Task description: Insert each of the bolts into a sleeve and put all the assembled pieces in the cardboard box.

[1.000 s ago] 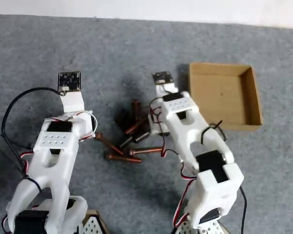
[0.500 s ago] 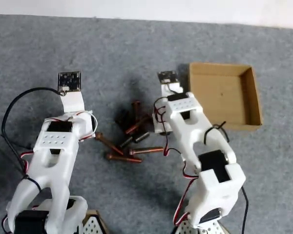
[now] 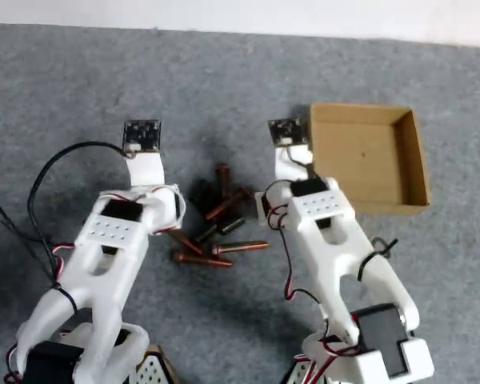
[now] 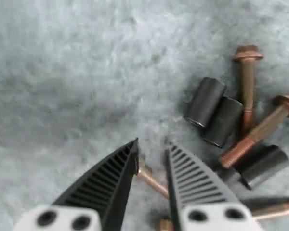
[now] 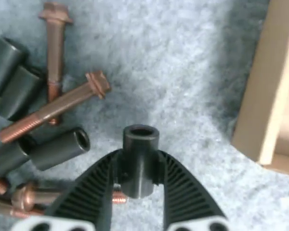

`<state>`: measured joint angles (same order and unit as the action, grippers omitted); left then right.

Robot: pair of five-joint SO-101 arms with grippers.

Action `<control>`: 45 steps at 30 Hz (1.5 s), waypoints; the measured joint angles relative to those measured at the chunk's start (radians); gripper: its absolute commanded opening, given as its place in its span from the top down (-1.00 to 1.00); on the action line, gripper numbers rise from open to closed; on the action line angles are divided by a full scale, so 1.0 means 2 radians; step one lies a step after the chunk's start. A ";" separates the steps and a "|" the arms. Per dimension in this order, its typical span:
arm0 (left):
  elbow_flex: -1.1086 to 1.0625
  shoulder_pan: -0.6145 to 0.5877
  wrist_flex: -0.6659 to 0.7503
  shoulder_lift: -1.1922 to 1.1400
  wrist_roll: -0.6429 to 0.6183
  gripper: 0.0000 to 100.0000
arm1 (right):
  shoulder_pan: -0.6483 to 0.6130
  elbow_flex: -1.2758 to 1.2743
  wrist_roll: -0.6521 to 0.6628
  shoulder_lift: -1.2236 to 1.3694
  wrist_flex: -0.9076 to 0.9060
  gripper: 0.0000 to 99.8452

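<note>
A loose pile of copper bolts point(image 3: 224, 202) and black sleeves point(image 3: 200, 192) lies on the grey carpet between the two arms. My right gripper point(image 5: 139, 155) is shut on one black sleeve point(image 5: 139, 139), held upright with its hole showing, between the pile and the cardboard box point(image 3: 368, 156). My left gripper point(image 4: 151, 147) is open just above the carpet at the pile's left side. A copper bolt point(image 4: 151, 179) lies under the gap between its fingers. Two sleeves point(image 4: 214, 111) and two bolts point(image 4: 260, 130) lie just beyond it.
The cardboard box wall point(image 5: 267, 96) stands close beside the held sleeve. Two more bolts point(image 3: 220, 252) lie at the near side of the pile. Open carpet stretches beyond the pile and to the left. Cables hang off both arms.
The left arm has swung to the right. The right one has lifted a black sleeve. The left one has come up to the pile and now covers a bolt there.
</note>
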<state>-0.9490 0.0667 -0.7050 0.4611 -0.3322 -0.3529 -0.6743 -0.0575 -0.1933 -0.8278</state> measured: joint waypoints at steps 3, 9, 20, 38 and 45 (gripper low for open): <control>0.000 0.002 -0.015 0.000 -0.058 0.77 | 0.005 -0.001 0.000 -0.004 0.001 0.99; -0.002 0.004 -0.018 0.000 -0.080 0.77 | 0.027 -0.001 0.000 -0.005 0.001 0.99; -0.036 0.004 -0.041 0.000 -0.137 0.77 | 0.025 -0.001 0.017 -0.005 0.028 0.99; -0.001 0.030 -0.012 -0.130 -0.168 0.77 | 0.025 -0.010 0.017 -0.005 0.033 0.99; 0.008 0.030 -0.013 -0.151 -0.169 0.77 | 0.025 -0.010 0.017 -0.005 0.033 0.99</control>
<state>-0.9321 0.1266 -0.7311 0.1588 -0.6697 -0.3023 -0.6943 -0.0238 -0.2041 -0.7618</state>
